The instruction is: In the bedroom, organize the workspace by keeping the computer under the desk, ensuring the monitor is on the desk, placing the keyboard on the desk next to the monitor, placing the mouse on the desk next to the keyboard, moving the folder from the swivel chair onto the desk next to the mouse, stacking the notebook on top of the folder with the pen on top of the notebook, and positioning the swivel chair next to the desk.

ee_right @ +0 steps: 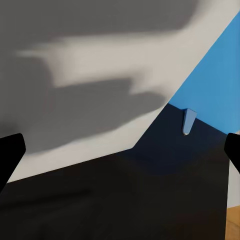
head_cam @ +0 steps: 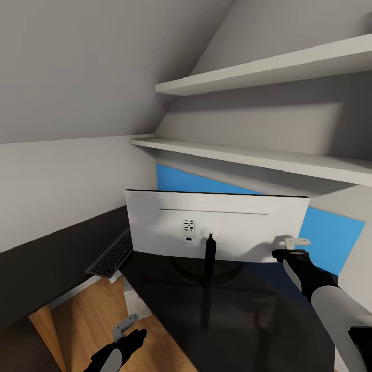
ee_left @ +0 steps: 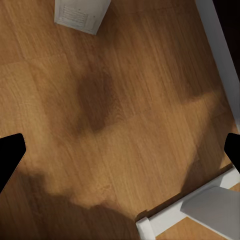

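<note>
The monitor (head_cam: 217, 225) stands on the black desk (head_cam: 248, 315) with its light grey back and curved black stand toward me. Behind its left end, the keyboard (head_cam: 111, 257) lies flat on the desk, partly hidden by the screen. My right gripper (head_cam: 293, 247) hovers open beside the monitor's lower right corner; the right wrist view looks past the monitor's back (ee_right: 75, 75) to the desk top (ee_right: 125, 200). My left gripper (head_cam: 129, 330) hangs open, low over the wood floor, holding nothing. The left wrist view catches a corner of the pale computer (ee_left: 80, 15) on the floor.
A blue upright panel (head_cam: 330, 232) backs the desk, with two white wall shelves (head_cam: 258, 155) above it. The desk's dark left wing (head_cam: 51, 268) runs along the grey wall. White desk legs (ee_left: 220, 55) stand on the wood floor (ee_left: 115, 115) near my left gripper.
</note>
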`<state>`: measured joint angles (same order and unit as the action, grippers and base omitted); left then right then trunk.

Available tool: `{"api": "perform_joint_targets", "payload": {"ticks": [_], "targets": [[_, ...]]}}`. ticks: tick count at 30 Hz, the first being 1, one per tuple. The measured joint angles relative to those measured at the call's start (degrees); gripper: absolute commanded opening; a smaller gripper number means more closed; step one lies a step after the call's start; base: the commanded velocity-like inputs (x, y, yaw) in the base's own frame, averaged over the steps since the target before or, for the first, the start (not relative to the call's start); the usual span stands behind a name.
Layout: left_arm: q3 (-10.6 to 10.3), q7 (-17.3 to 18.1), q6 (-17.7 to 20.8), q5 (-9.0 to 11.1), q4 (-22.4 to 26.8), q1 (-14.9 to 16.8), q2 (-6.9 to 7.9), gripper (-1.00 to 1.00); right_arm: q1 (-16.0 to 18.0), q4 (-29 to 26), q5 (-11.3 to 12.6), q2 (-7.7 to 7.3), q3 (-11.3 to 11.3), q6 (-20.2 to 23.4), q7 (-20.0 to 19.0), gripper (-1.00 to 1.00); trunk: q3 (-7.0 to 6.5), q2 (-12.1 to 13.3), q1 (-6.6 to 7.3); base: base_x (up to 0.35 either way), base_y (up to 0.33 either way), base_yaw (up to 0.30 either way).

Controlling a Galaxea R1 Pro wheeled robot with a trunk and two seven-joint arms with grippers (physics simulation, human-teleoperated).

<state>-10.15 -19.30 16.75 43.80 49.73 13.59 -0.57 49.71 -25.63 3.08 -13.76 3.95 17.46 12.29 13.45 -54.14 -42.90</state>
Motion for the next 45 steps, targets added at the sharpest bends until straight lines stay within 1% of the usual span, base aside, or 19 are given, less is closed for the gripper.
{"api": "perform_joint_targets", "payload": {"ticks": [17,21,27,28,31,32,35,39,45], "targets": [[0.0,0.0,0.0,0.0,0.0,0.0,0.0,1.0,0.0,0.0,0.0,0.0,0.0,0.0,0.0,1.0,0.0,0.0,0.0,0.0,0.0,0.0],[0.02,0.13,-0.2,0.32,-0.41,-1.29,1.25,1.0,-0.61,-0.12,0.07,0.94,-0.12,0.21,0.01,1.0,0.0,0.0,0.0,0.016,0.0,0.0],[-0.02,0.02,-0.31,0.32,-1.76,-2.76,3.16,1.0,-1.0,-0.33,0.0,1.54,-0.22,0.1,0.03,1.0,0.0,0.0,0.0,0.035,0.0,0.0],[-0.05,0.0,-0.29,0.23,-3.17,-2.93,3.25,1.0,-1.05,-0.35,-0.03,1.6,-0.22,0.02,0.06,1.0,0.0,0.0,0.0,0.008,0.0,0.0],[-0.23,-0.02,-0.3,0.04,-4.12,-3.6,3.32,1.0,-1.09,-0.36,-0.11,1.73,-0.22,-0.07,0.12,1.0,0.0,0.0,0.0,0.005,0.0,0.0],[-0.34,0.0,-0.31,-0.06,-4.46,-4.31,3.37,1.0,-1.11,-0.36,-0.13,1.77,-0.23,-0.1,0.18,1.0,0.0,0.0,0.0,0.003,0.0,0.0],[-0.44,0.09,-0.38,-0.18,-4.6,-5.61,3.54,1.0,-1.12,-0.37,-0.12,1.81,-0.22,-0.14,0.29,1.0,0.0,0.0,0.0,0.002,0.0,0.0],[-0.43,0.41,-0.7,-0.14,-4.33,-7.33,4.29,1.0,-1.13,-0.37,-0.13,1.84,-0.17,-0.16,0.45,1.0,0.0,0.0,0.0,0.004,0.0,0.0],[-0.32,0.45,-1.01,-0.15,-4.19,-8.08,4.67,1.0,-1.14,-0.36,-0.06,1.82,-0.15,-0.21,0.55,1.0,0.0,-0.01,0.02,0.16,0.0,0.0]]}}
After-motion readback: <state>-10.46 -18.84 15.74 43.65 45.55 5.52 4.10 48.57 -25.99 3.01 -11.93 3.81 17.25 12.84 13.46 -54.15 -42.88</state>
